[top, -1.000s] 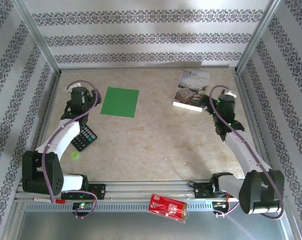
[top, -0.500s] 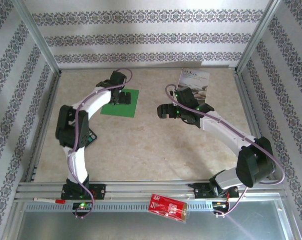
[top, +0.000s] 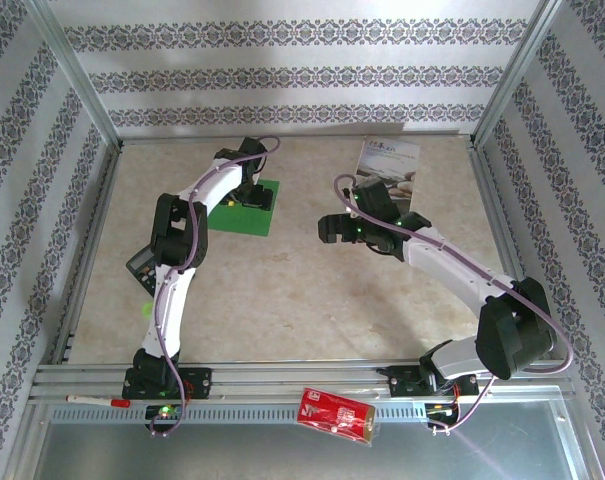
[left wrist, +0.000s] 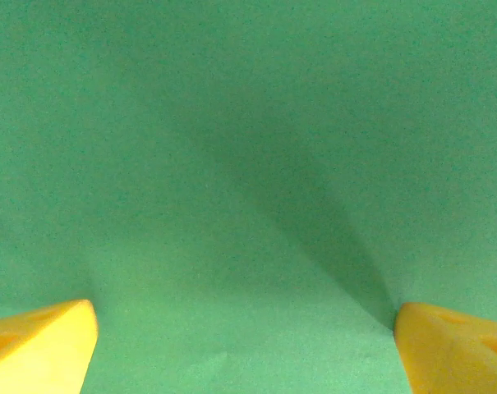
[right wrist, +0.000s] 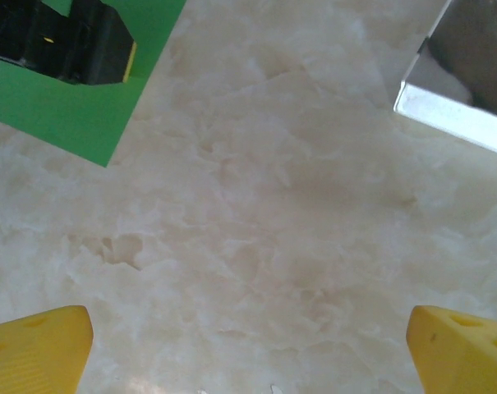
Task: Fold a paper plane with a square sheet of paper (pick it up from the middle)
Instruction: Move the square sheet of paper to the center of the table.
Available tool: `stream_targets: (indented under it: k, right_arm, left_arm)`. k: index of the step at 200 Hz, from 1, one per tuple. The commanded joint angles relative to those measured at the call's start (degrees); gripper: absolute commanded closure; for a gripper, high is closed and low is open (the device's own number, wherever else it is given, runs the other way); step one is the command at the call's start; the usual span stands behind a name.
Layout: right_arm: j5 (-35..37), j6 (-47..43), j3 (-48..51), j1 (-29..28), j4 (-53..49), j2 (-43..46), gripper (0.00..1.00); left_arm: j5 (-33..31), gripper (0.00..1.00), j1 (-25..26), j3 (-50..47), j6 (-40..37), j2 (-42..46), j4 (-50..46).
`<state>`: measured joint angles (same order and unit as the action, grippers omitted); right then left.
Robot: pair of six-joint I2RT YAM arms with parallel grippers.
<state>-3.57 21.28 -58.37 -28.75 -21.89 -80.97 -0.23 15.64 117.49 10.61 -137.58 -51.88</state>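
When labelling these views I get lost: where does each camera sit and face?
Top external: above, behind the bases, looking down on the table; both arms, left gripper over the green sheet.
Left wrist: straight down at the sheet; own yellow fingertips.
Right wrist: down at table; own yellow fingertips; shares the sheet's corner with top external.

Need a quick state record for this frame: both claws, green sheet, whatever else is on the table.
green sheet: lying unfolded on the table, far left-centre
left claw: open, low over the sheet's middle; contact unclear
right claw: open, above bare table to the right of the sheet
booklet: far right, beside the right arm
calculator: left side, partly under the left arm
red packet: on the front rail
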Motion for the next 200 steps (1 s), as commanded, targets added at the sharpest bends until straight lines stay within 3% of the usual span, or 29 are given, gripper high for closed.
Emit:
stream_targets:
  k: [1, 43, 83, 102, 119, 153, 200]
  right_arm:
    - [0.1, 1.1, 1.6, -0.3, -0.2, 1.3, 0.02]
    - [0.6, 0.6, 2.2, 0.5, -1.1, 1.9, 0.02]
    - [0.8, 0.2, 3.6, 2.9, -1.8, 4.3, 0.02]
    - [0.2, 0.0, 4.2, 4.5, -1.8, 5.3, 0.02]
    - [-0.4, -0.5, 4.2, 5.9, -2.4, 5.9, 0.02]
    - [-0.5, -1.4, 5.5, 7.7, -3.7, 8.6, 0.02]
    - [-1.9, -0.3, 8.1, 8.9, -2.7, 10.4, 0.02]
  left_arm:
    - [3.0, 0.07, -0.3, -2.6, -0.9, 0.9, -4.3]
    - [4.9, 0.08, 4.0, -17.1, 1.1, 9.7, 0.0]
    - [4.8, 0.08, 15.0, -36.4, 8.9, 23.2, 5.5]
    - [6.2, 0.08, 18.8, -41.0, 12.6, 28.0, 7.6]
    - [6.1, 0.08, 19.2, -41.8, 12.8, 30.8, 8.0]
    - [3.0, 0.04, 18.6, -41.6, 6.2, 32.7, 6.8]
    - [2.9, 0.01, 13.9, -36.2, 2.3, 26.7, 3.9]
